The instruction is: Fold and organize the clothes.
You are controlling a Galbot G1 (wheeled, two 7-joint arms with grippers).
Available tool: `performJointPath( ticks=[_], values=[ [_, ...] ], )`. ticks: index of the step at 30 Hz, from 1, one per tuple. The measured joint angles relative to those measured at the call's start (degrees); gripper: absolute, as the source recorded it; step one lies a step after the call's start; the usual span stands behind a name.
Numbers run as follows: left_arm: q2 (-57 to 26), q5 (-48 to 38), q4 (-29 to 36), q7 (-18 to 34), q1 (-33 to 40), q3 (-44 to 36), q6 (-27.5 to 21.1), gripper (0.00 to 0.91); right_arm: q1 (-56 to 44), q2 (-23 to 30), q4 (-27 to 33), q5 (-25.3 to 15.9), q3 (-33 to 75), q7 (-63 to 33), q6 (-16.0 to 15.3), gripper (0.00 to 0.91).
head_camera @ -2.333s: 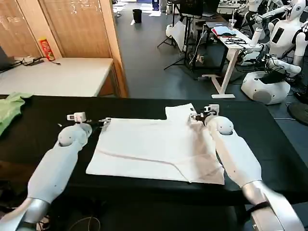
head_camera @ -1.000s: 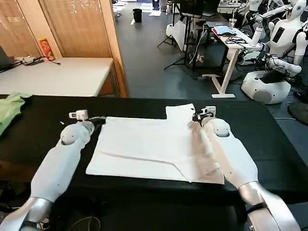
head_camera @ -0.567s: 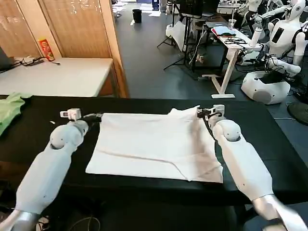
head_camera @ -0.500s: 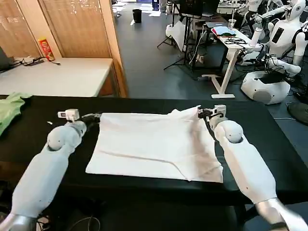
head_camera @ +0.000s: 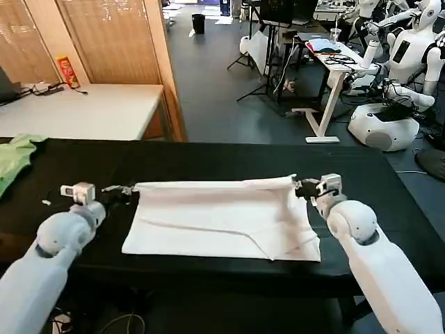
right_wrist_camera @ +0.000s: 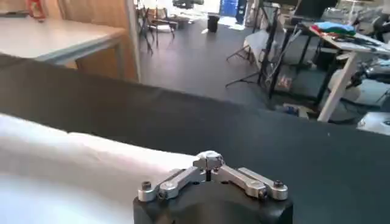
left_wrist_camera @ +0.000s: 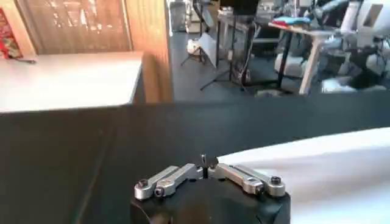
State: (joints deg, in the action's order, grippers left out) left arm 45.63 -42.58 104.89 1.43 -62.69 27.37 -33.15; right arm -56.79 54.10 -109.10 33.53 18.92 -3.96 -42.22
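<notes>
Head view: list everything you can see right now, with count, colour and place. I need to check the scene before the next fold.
T-shirt: one, white, middle of the black table, far edge lifted between the two grippers.
Table: one, black, under the T-shirt.
Green garment: one, light green, at the table's far left edge.
White table: one, behind on the left.
Can: one, red and yellow, on the white table.
Other robots: several, white, in the room at the far right.
Left gripper: shut on the T-shirt's far left corner.
Right gripper: shut on the far right corner.
</notes>
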Motion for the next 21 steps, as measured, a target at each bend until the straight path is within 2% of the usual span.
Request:
performJointPath(
  ticks=[6,18,19,20,21],
  values=[
    [-0.1,1.2,1.9,0.0,-3.6,1.3,0.0,0.0,-6.4,-1.2,-4.3,-0.1,2.4,0.1,0.0,0.0],
    [0.8,2.5,3.6,-0.2,-10.1,4.6,0.2,0.0,-13.0,-1.8,-8.1,-0.3,4.1,-1.0,0.0,0.0],
    [1.0,2.7,3.7,-0.3,-10.6,4.8,0.2,0.224,-13.2,-1.7,-8.2,-0.3,4.2,-1.1,0.0,0.0],
    [1.2,2.8,3.8,-0.4,-11.1,5.0,0.2,0.839,-13.5,-1.7,-8.5,-0.4,4.3,-1.1,0.0,0.0],
    [1.4,2.9,3.9,-0.6,-11.5,5.1,0.2,0.878,-13.8,-1.6,-8.7,-0.4,4.3,-1.2,0.0,0.0]
  ],
)
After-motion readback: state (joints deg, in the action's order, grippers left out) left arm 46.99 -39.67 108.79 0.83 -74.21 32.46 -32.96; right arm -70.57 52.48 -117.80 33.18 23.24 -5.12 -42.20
